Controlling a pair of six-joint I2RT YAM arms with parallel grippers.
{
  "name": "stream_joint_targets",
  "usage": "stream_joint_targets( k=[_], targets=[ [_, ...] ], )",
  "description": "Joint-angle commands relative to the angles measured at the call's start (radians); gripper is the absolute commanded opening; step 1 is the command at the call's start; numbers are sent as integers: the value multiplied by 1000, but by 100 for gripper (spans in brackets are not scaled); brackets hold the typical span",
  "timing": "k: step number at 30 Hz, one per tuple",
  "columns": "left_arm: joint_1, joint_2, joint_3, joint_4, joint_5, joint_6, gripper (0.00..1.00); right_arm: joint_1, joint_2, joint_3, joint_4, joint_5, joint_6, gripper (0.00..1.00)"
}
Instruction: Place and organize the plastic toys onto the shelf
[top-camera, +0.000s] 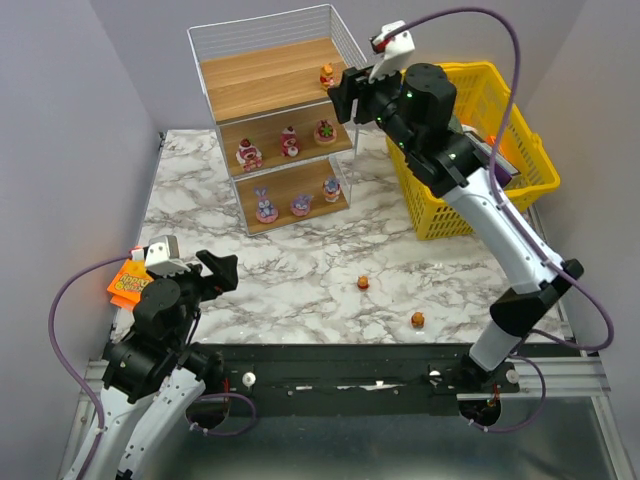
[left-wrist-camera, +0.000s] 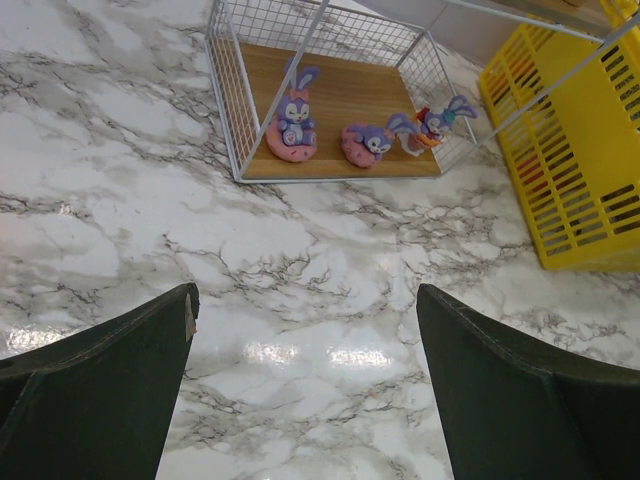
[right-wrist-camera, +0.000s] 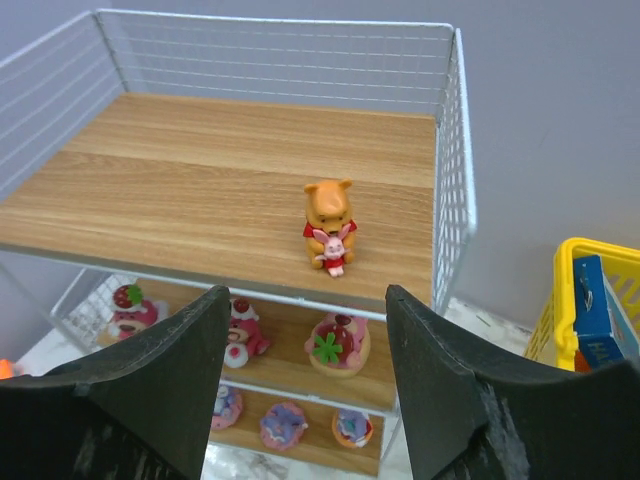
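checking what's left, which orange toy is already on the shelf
The orange bear, alone on the top board of the shelf. The other two orange toys sit out on the marble table.

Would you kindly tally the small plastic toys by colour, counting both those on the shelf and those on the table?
Orange-yellow toys: 3
Red-pink toys: 3
Purple toys: 3
Total: 9

White-wire, brown wood-grain shelf (top-camera: 262, 85), grey-veined white marble table (top-camera: 300, 262), yellow lattice basket (top-camera: 442, 216), orange-yellow, red-shirted bear toy (right-wrist-camera: 328, 222)
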Motion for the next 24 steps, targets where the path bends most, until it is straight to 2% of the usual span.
stream_joint_targets(
  k=[1,3,7,8,10,11,14,15,18,21,24],
  targets=[
    [3,-18,-1,0,-22,3,99,6,-155,-131,37,-23,59,72],
    [3,-17,-3,1,-16,4,99,4,-216,-205,31,-4,75,72],
    [3,-12,-4,6,-2,9,99,6,-414,-463,17,17,150,73],
    [1,-10,-6,7,-2,10,99,6,-495,-580,14,10,167,75],
    [1,-4,-7,9,9,15,99,7,-569,-694,13,-7,222,77],
    [1,-1,-6,10,10,15,99,9,-636,-819,14,-13,236,78],
    [1,-1,-7,23,41,27,99,27,-712,-990,52,-50,290,80],
    [1,-1,-9,24,47,29,99,35,-744,-1093,63,-55,297,80],
    [1,-4,-13,32,67,37,99,90,-756,-1245,135,-20,316,82],
    [1,-12,-13,32,67,38,99,183,-734,-1322,186,84,317,82],
    [1,-20,-17,33,69,37,99,250,-706,-1457,351,114,294,82]
  ],
)
